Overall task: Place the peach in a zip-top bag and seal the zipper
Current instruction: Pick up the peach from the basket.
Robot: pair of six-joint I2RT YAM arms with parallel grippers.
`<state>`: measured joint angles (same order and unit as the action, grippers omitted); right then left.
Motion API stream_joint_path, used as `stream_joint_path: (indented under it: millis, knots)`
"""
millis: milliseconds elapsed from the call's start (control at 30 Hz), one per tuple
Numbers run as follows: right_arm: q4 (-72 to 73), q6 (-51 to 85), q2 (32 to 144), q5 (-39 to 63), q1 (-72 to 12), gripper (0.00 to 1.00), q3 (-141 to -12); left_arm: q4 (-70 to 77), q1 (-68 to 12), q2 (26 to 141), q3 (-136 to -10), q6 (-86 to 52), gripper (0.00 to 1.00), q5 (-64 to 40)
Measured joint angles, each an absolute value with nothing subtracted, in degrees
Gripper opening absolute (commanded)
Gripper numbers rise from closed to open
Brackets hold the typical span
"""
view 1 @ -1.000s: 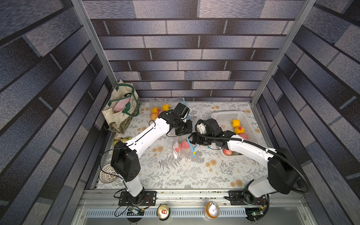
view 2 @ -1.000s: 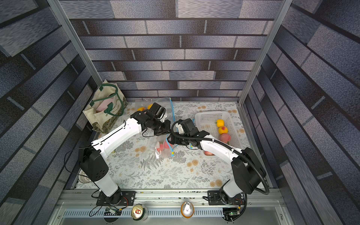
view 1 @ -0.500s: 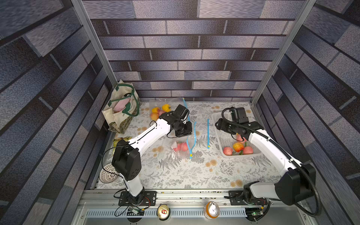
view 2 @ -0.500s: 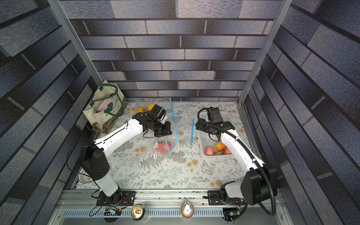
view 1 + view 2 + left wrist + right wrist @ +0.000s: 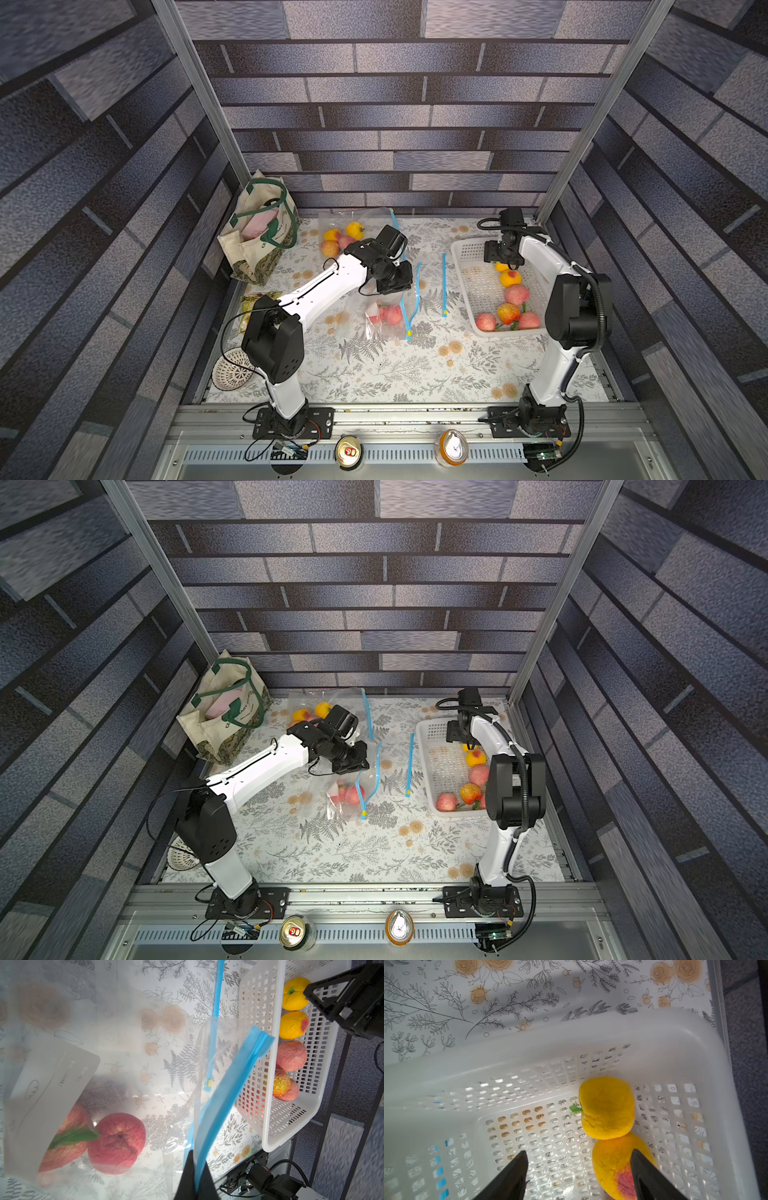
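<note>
While left jaws tight on the bag (image 5: pixel 180 1120) zipper (image 5: pixel 228 1088), right jaws wide over a basket (image 5: pixel 591 1028) peach (image 5: pixel 612 1163).

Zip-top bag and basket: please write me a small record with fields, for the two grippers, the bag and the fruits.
left gripper: shut on zipper strip of the zip-top bag
bag contents: two red peaches
bag mouth: appears open, unsealed
right gripper: open, above the basket
under right gripper: yellow peach, not gripped
</note>
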<state>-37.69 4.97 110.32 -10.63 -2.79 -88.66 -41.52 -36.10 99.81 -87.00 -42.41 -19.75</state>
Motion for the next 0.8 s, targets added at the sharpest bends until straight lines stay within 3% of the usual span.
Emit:
stream_joint_path:
  millis: [367,567,800]
  knots:
    - [-37.89,0.93,118.45,-9.82,0.54,0.76,-91.5,-41.32,-35.53,100.14,-86.8,-42.41,0.0,-19.81]
    - [-36.14,0.36,120.44,-7.79,0.91,0.61,-92.31,-41.32,-35.53,100.68,-86.8,-42.41,0.0,-19.79]
    - [-37.06,0.36,116.84,-5.72,0.89,0.6,-90.0,-41.34,-35.53,100.68,-86.83,-42.41,0.0,-19.77]
